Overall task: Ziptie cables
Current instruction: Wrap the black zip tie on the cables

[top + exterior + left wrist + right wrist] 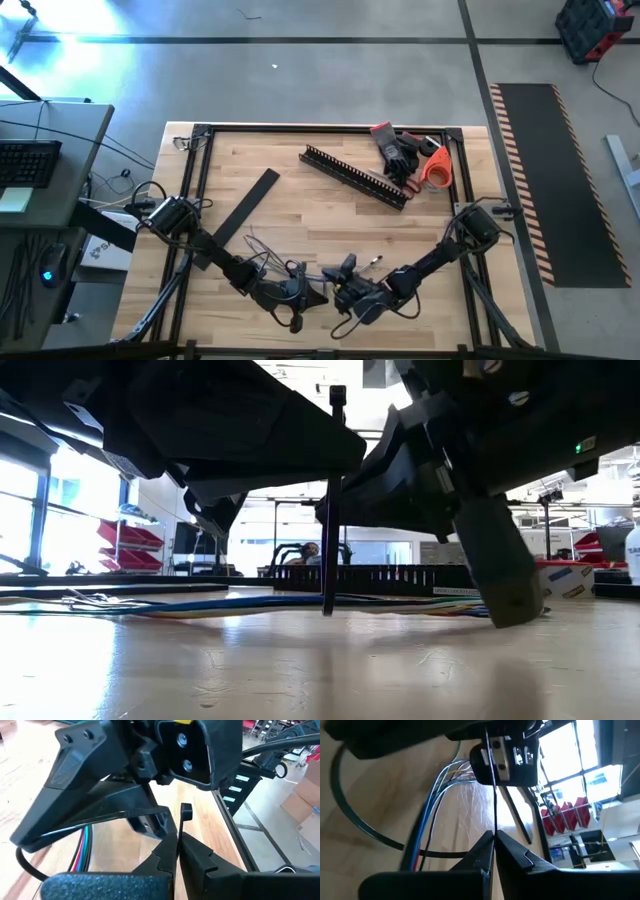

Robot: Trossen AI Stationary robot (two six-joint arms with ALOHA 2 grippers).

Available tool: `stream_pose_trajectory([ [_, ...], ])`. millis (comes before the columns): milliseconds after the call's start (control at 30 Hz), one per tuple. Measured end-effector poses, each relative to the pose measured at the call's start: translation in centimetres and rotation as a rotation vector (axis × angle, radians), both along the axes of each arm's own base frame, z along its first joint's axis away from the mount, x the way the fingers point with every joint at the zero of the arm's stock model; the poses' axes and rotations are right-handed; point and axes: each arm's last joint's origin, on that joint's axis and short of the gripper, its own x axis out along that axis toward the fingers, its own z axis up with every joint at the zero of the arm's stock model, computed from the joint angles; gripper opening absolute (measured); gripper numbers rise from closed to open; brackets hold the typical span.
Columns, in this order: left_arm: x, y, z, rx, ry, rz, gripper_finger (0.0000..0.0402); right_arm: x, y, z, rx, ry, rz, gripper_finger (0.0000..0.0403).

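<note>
Overhead first: find the left gripper (pixel 300 292) and the right gripper (pixel 342 288) drawn in tip to tip near the near edge of the wooden table (pixel 420 225). See the cables (pixel 262 258) lying loose just beside the left gripper, on its outer side. Farther back, note a flat black strip (pixel 247 205), a black comb-toothed channel (pixel 356 176), dark gloves (pixel 396 150) and an orange roll (pixel 436 168). Cannot tell either claw's state from this height.

At table level: see dark arm housings filling the top. Between them, find a thin black zip tie (pixel 329 530) standing upright, its square head at the top, its lower end down at the level of the cables (pixel 250 603), which run flat across the table in a coloured bundle. Behind, note the comb-toothed channel (pixel 370 577).

From the left wrist: see the left gripper (pixel 178 851) clenched, fingers pressed together on the zip tie (pixel 185 812), whose head rises just past the fingertips. Close beyond, note the other arm's gripper body. Glimpse the cables (pixel 84 845) as coloured lines on the wood beneath it.

From the right wrist: see the right gripper (pixel 494 842) likewise clamped on the zip tie (pixel 495 800), a thin line running on from the fingertips to the opposite gripper. Find the cables (pixel 436 802) fanning over the table alongside, blue and pale.
</note>
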Motion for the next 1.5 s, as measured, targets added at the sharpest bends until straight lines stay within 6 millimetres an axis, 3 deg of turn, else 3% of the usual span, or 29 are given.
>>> stream_pose_trajectory([
  [733,0.0,0.0,0.0,-0.001,0.001,0.000,0.0000,0.2,-0.5,0.0,-0.009,0.006,-0.016,0.0000],
  [1133,0.0,0.0,0.0,-0.028,0.006,-0.003,0.0000,-0.3,1.0,0.6,-0.030,-0.031,0.045,0.0000],
  [1500,0.0,0.0,0.0,-0.030,0.006,-0.003,0.0000,-0.2,0.4,0.4,-0.088,-0.003,-0.001,0.0000],
])
